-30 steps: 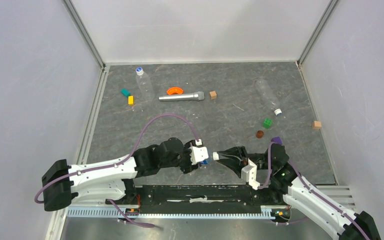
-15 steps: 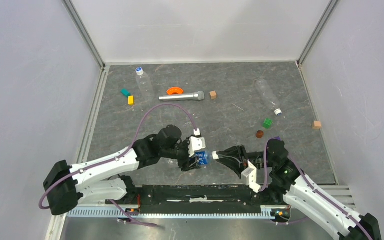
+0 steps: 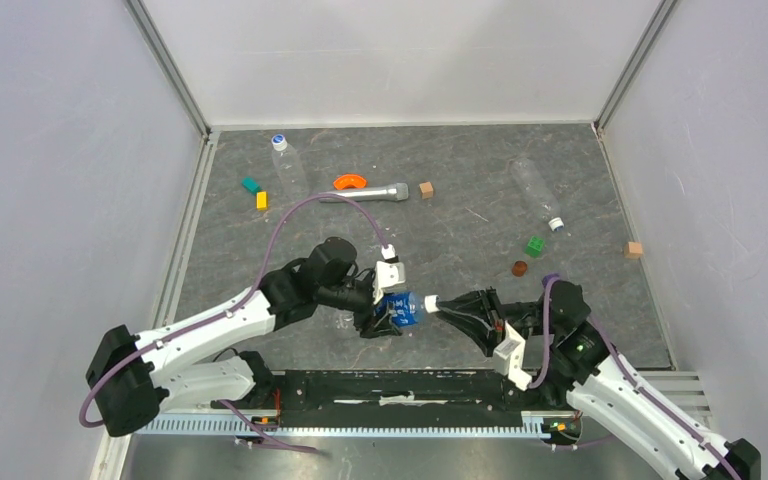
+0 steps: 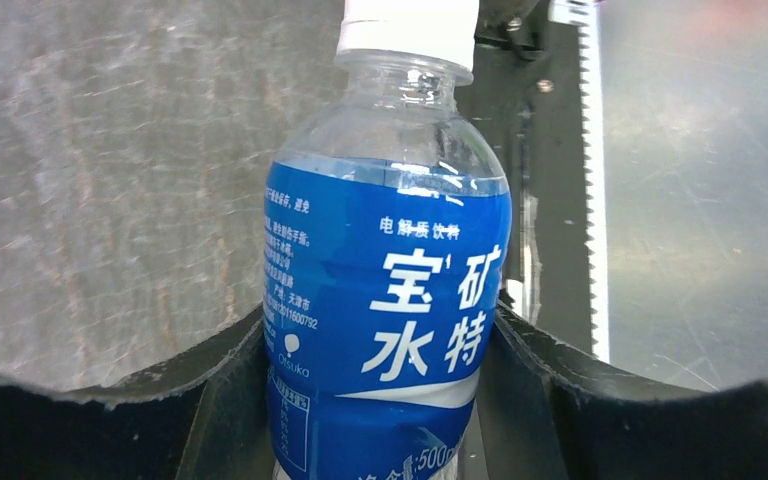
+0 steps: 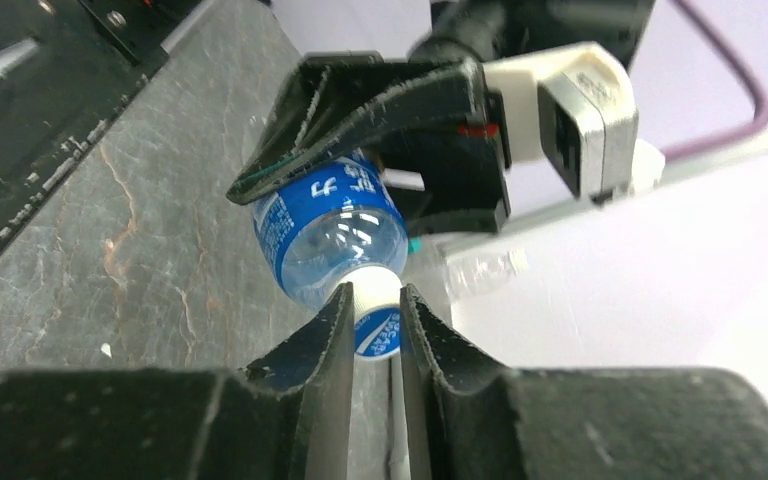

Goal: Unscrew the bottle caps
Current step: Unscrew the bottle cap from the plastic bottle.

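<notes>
No cap was off yet. Nearest, the left tool clamped the blue-labelled bottle above the worktop. Its cap, at that tool's 3 o'clock, sat just off the right tool's fingertips, not gripped. Farther off, the left clear bottle at 11 o'clock and the right clear bottle at 1 o'clock lay capped.

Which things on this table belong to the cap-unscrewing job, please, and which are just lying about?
Job: blue-label bottle, held by left gripper; its cap, just off right gripper's fingertips; two clear capped bottles.
Lying about: orange curved piece, silver cylinder, two brown cubes, green block, teal block, yellow block.
</notes>
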`<state>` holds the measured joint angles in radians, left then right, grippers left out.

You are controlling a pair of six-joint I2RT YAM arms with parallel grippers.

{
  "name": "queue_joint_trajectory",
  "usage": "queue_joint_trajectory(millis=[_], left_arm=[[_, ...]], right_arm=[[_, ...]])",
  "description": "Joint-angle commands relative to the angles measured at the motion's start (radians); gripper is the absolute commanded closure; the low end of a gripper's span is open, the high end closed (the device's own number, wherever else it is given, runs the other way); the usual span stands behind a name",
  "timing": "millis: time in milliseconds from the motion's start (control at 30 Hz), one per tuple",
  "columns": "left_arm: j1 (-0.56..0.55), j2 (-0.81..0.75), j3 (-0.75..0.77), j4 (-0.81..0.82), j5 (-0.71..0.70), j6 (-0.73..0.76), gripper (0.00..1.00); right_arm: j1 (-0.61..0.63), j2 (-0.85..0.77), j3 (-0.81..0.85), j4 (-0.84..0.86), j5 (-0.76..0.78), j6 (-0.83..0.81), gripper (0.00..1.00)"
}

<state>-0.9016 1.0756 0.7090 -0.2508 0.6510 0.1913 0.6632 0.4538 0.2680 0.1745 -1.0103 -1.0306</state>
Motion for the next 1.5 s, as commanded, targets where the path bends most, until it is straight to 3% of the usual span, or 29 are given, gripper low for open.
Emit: queue_joint_trajectory(millis=[0,133,233,400,500,633,767,1033,1267,1467], left_arm=[[-0.02,-0.028,0.029,-0.027,-0.265,-0.029,0.85],[-0.022,-0.088,-0.028,0.069,-0.418,-0.06,0.86],[-0.037,-0.135,-0.078,0.163,-0.496,-0.09,0.87],[-0.113,-0.161,-0.109,0.185,-0.677,-0.032,0.88],[-0.177,-0.158,-0.114,0.186,-0.775,0.06,0.89],[-0.219,-0.16,-0.114,0.183,-0.831,0.144,0.89],[-0.221,-0.19,-0.119,0.144,-0.842,0.212,0.89],[-0.221,-0.229,-0.122,0.127,-0.786,0.21,0.9],[-0.221,-0.212,-0.111,0.104,-0.781,0.2,0.9],[-0.223,-0.202,-0.106,0.104,-0.777,0.198,0.9]], right_arm=[[-0.013,-0.036,-0.071,0.207,0.169,0.239,0.69],[-0.014,-0.032,-0.148,0.512,0.349,0.664,0.67],[-0.013,0.005,-0.141,0.594,0.538,1.002,0.59],[-0.013,0.095,0.008,0.378,0.675,1.481,0.39],[-0.013,0.19,0.084,0.262,0.637,1.667,0.29],[-0.013,0.296,0.133,0.226,0.537,1.784,0.23],[-0.017,0.328,0.132,0.234,0.496,1.84,0.24],[-0.022,0.407,0.147,0.333,0.393,1.89,0.35],[-0.022,0.43,0.137,0.445,0.378,1.931,0.37],[-0.022,0.453,0.134,0.465,0.362,1.936,0.49]])
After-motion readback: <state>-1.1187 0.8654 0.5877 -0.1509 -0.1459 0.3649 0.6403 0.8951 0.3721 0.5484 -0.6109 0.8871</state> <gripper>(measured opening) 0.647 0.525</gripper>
